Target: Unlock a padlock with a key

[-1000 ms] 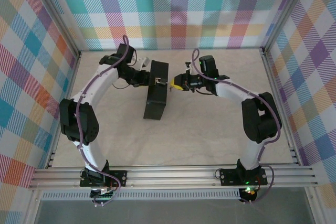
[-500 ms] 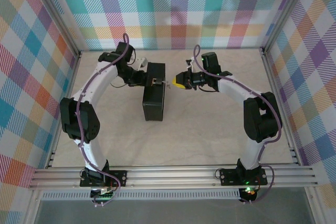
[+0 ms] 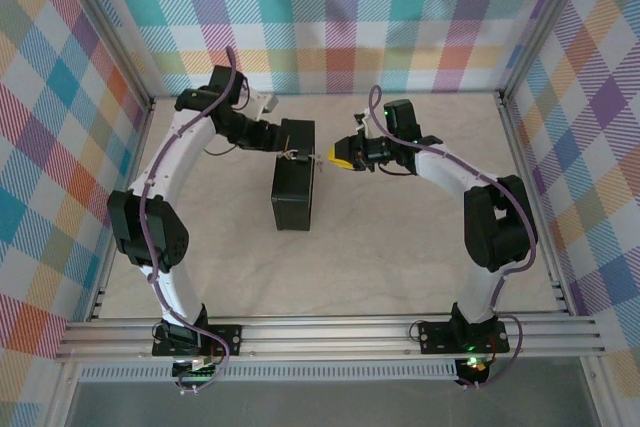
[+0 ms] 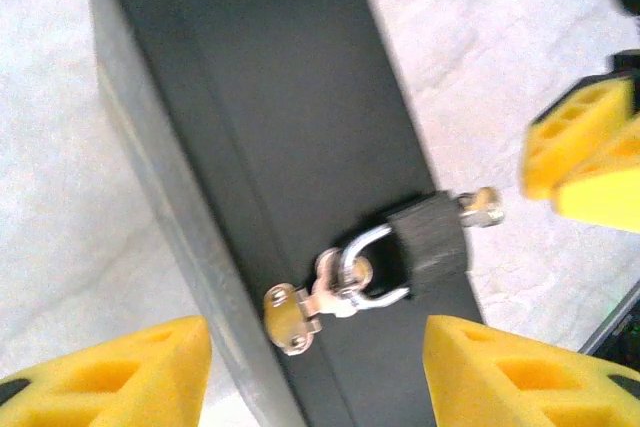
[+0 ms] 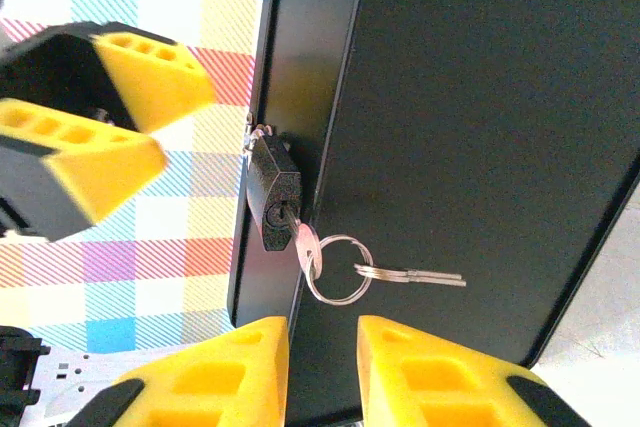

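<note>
The small dark padlock point(image 4: 428, 239) hangs by its silvery shackle point(image 4: 372, 265) from a metal hasp point(image 4: 290, 312) on the black box point(image 4: 280, 97). The key point(image 5: 305, 242) sticks in the padlock point(image 5: 272, 194), with a ring point(image 5: 340, 269) and spare keys point(image 5: 415, 275) dangling from it. My left gripper point(image 4: 315, 377) hovers open over the hasp, its pads wide apart and touching nothing. My right gripper point(image 5: 323, 367) sits just short of the key, open by a narrow gap with nothing in it. From above, both grippers point(image 3: 290, 145) point(image 3: 340, 157) meet at the padlock point(image 3: 306, 155).
The black box point(image 3: 295, 197) stands on edge mid-table between the two arms. Plaid walls and aluminium posts point(image 3: 520, 137) enclose the pale table point(image 3: 380, 257). The left gripper's yellow fingers point(image 5: 100, 117) show beyond the box in the right wrist view.
The box has swung from a slant to nearly straight. My left arm has risen a little. My right gripper shifted slightly up and stays by the key.
</note>
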`<control>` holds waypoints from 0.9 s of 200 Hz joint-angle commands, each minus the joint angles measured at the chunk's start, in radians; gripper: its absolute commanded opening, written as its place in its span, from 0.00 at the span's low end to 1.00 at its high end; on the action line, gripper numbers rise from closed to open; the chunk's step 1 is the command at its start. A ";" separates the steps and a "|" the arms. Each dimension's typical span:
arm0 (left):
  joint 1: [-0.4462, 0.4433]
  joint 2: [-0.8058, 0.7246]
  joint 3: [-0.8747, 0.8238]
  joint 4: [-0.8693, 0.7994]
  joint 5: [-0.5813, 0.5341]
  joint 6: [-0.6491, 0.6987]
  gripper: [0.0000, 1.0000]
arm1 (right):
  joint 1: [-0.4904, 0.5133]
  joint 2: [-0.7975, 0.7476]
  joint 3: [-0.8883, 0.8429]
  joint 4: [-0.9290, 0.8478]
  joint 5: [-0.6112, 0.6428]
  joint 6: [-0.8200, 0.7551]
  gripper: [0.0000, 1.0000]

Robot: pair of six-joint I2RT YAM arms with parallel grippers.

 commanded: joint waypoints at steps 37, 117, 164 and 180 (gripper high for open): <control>-0.122 0.070 0.100 -0.050 0.017 0.296 0.67 | -0.003 -0.033 -0.006 0.008 -0.024 -0.013 0.28; -0.123 0.079 0.054 0.038 0.055 0.630 0.66 | -0.011 -0.044 -0.035 0.011 -0.045 -0.032 0.29; -0.112 0.034 -0.036 0.098 0.135 0.828 0.66 | -0.012 -0.032 -0.026 0.007 -0.059 -0.032 0.29; -0.099 0.036 -0.036 0.082 0.165 0.866 0.65 | -0.012 -0.036 -0.023 -0.006 -0.060 -0.040 0.29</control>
